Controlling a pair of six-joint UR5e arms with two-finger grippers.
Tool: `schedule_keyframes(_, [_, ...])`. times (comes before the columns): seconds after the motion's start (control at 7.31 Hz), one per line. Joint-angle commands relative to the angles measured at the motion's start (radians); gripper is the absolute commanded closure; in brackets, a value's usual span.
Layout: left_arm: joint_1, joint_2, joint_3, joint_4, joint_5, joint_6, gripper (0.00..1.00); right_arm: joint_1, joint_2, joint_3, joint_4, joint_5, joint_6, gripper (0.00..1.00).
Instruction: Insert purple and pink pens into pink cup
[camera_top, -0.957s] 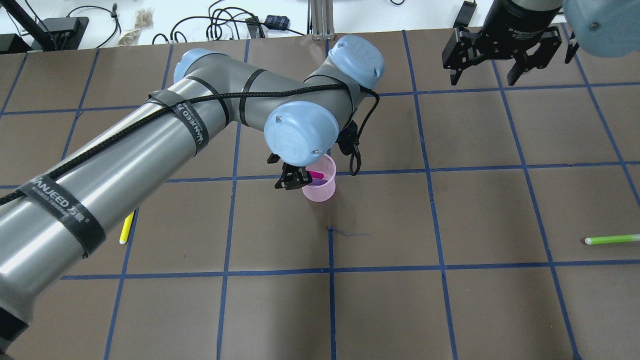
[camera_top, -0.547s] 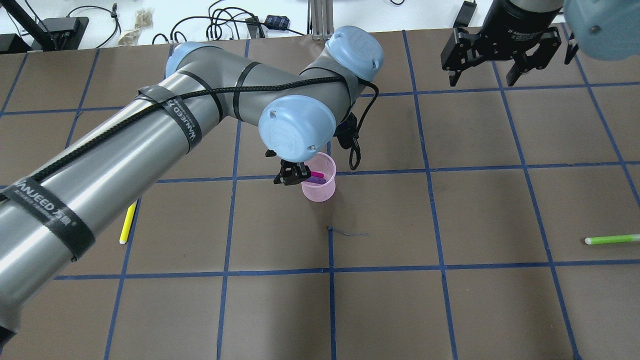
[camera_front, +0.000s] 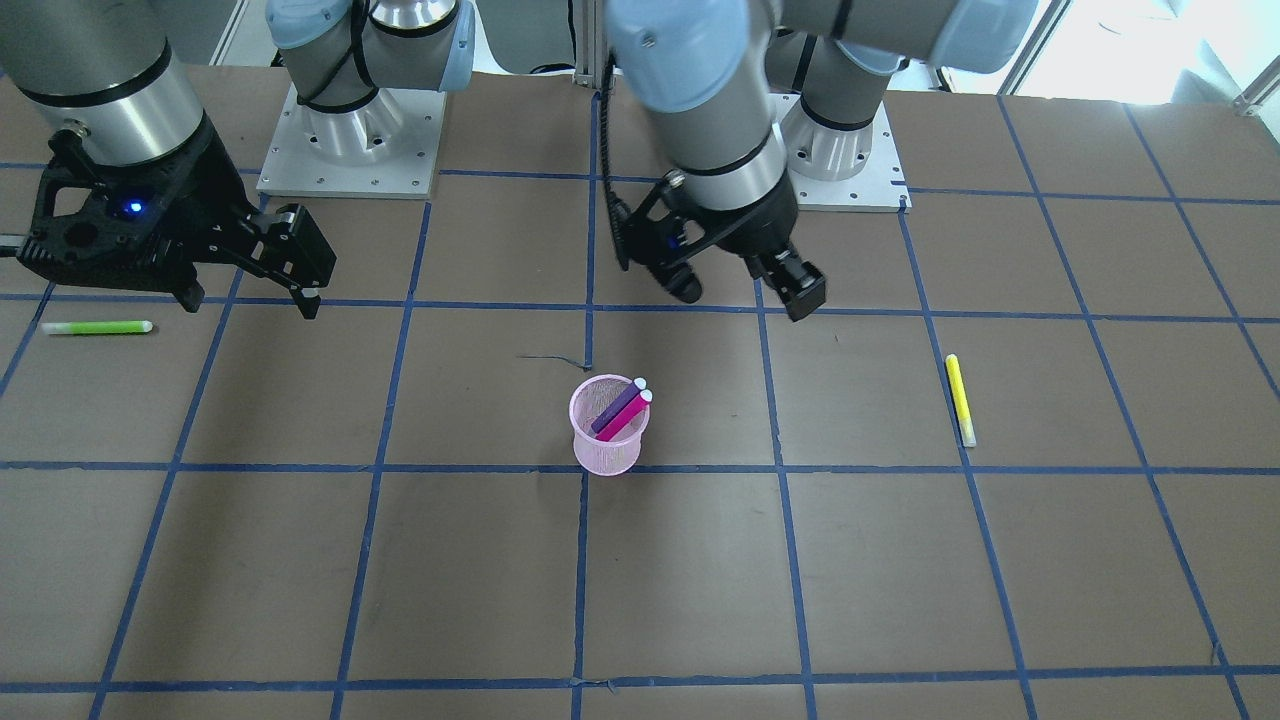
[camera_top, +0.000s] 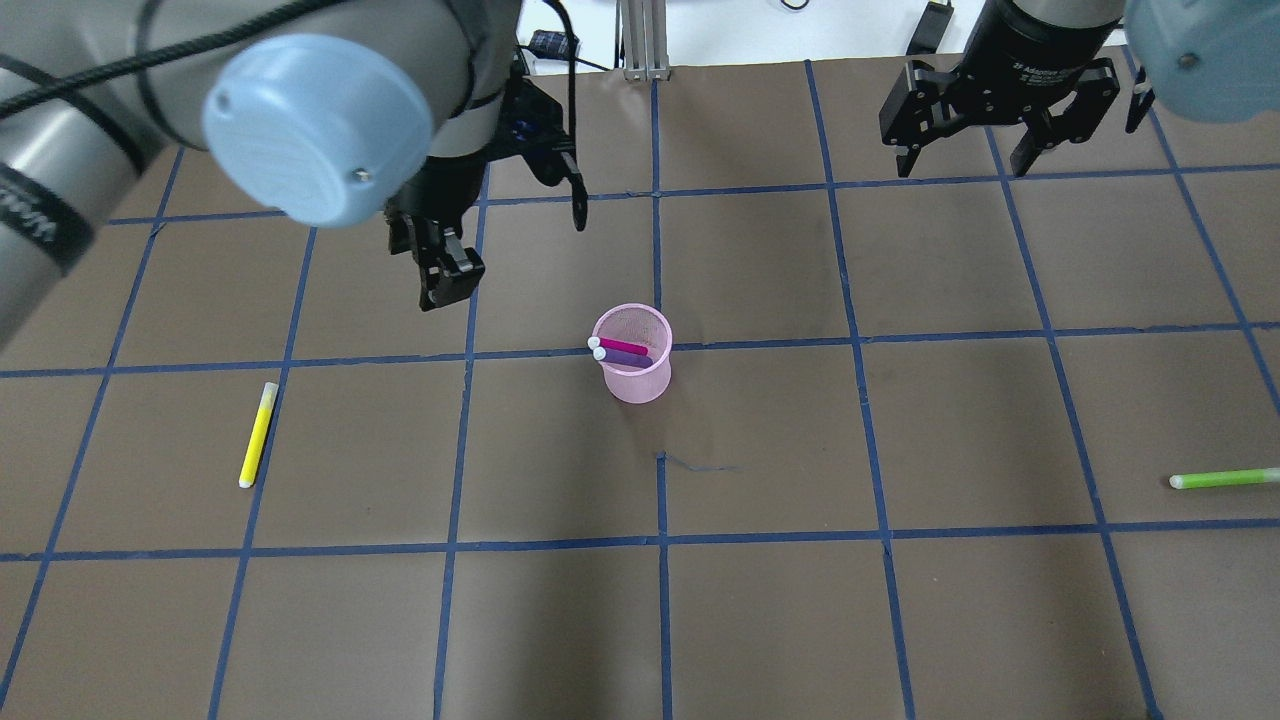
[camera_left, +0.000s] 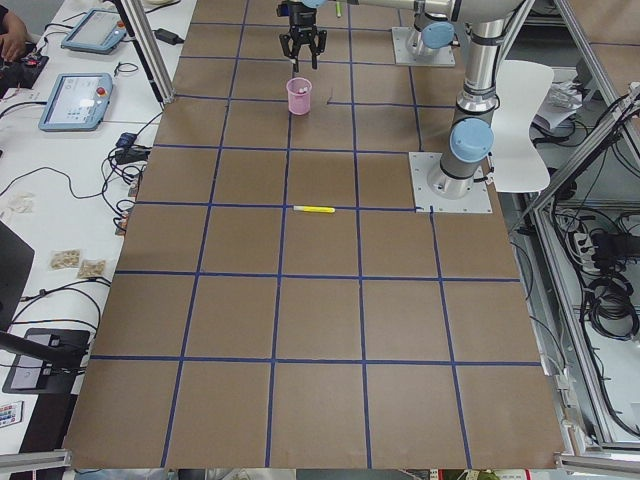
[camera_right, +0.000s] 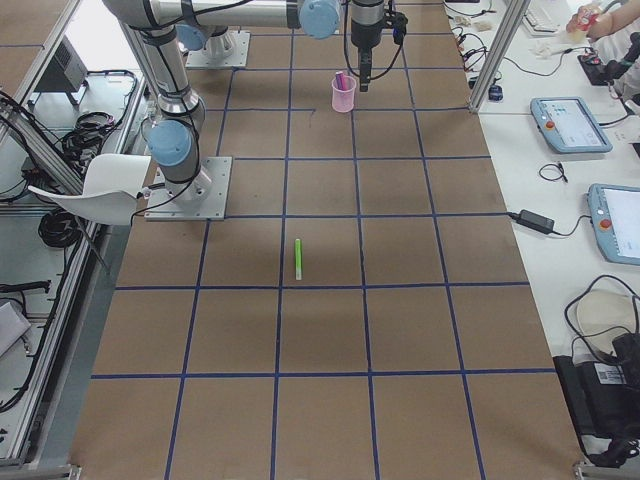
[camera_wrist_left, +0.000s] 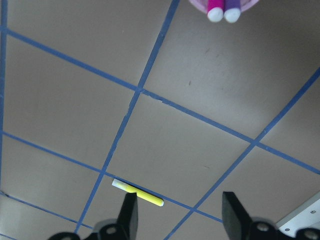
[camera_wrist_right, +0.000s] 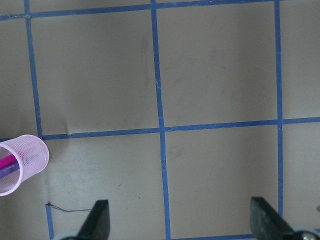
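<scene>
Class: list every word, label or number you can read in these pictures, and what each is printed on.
"2F Adaptive": white print on the right gripper; what follows is too small to read.
White lettering on the black strap round the left arm: cut off and blurred, unreadable.
Nothing else is legible.

Left arm (camera_top: 60, 140) and right arm (camera_front: 100, 70) were silver-grey tubes with pale blue joint caps (camera_top: 315, 125). Left arm carried a black braided cable (camera_top: 100, 60) and white-lettered black straps (camera_top: 30, 215). Left claw (camera_front: 745, 290) and right claw (camera_front: 250, 295) were black, the right showing a blue light (camera_front: 133, 208).
</scene>
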Motion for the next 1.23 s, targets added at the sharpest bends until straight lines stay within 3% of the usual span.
schedule_keyframes(0.0, [0.171, 0.133, -0.038, 0.001, -0.114, -0.043, 0.4, 0.003, 0.003, 0.0, -0.001, 0.001, -0.001, 0.0])
schedule_keyframes(0.55, [0.25, 0.193, -0.122, 0.175, -0.28, -0.587, 0.36, 0.039, -0.009, -0.017, 0.005, -0.001, -0.072, 0.0])
schedule_keyframes(0.82, [0.252, 0.219, -0.208, 0.337, -0.289, -0.617, 0.19, 0.035, -0.015, -0.039, 0.007, 0.001, -0.072, 0.0])
schedule_keyframes(0.96, [0.255, 0.222, -0.205, 0.335, -0.337, -0.627, 0.0, 0.032, -0.015, -0.039, 0.022, -0.001, -0.072, 0.0])
schedule_keyframes(1.09, [0.256, 0.221, -0.201, 0.317, -0.357, -0.675, 0.0, 0.023, -0.014, -0.04, 0.027, -0.001, -0.072, 0.0])
